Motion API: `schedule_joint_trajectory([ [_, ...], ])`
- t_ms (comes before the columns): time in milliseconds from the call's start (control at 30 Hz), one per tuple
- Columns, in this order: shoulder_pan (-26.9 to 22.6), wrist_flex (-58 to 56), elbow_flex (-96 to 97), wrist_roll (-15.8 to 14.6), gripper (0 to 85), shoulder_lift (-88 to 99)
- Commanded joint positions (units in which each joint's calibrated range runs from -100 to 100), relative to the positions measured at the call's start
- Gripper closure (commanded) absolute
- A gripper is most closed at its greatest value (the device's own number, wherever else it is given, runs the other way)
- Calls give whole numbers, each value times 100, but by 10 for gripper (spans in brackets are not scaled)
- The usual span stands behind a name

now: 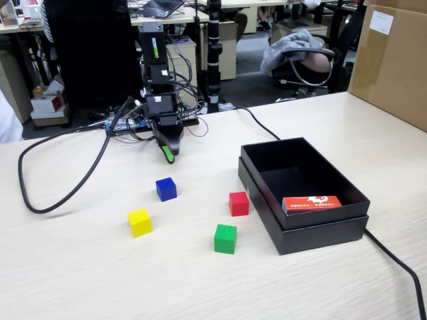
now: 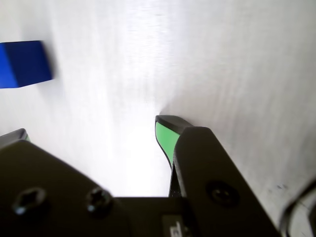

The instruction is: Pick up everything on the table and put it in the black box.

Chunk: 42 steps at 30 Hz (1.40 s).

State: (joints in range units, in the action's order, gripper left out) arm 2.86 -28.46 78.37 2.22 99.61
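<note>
No cubes boxed yet. Blue cube (image 1: pixel 166 189), yellow cube (image 1: pixel 140 222), red cube (image 1: pixel 239 203) and green cube (image 1: pixel 225 239) all lay mid-table, left of the black box (image 1: pixel 327 233) near the table's right edge. Gripper (image 1: pixel 168 155) hovered empty, jaws parted.

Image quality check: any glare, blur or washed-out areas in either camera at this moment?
Wrist view: the table is blown out to near white, grain lost; the blue cube is soft-edged and cut by the frame; the gripper close-up is dark. Fixed view: evenly lit, sharp, soft shadows under the cubes, no glare.
</note>
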Motion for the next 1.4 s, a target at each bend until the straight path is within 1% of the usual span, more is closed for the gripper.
schedule_joint_trajectory([
  [0, 20, -571, -566, -54, 380, -7],
  [200, 24, -1884, -1799, -59, 382, -500],
  [233, 24, -2265, -2188, -54, 382, -730],
  [433, 54, -3129, -3503, -5, 383, -1854],
  [500, 112, -3448, -4228, 73, 383, -2600],
  [800, 342, -3794, -6132, 249, 386, -4872],
  [1033, 464, -3802, -6812, 376, 383, -6490],
  [1300, 488, -3802, -7601, 381, 384, -7982],
  [1367, 484, -3802, -7755, 381, 396, -8234],
])
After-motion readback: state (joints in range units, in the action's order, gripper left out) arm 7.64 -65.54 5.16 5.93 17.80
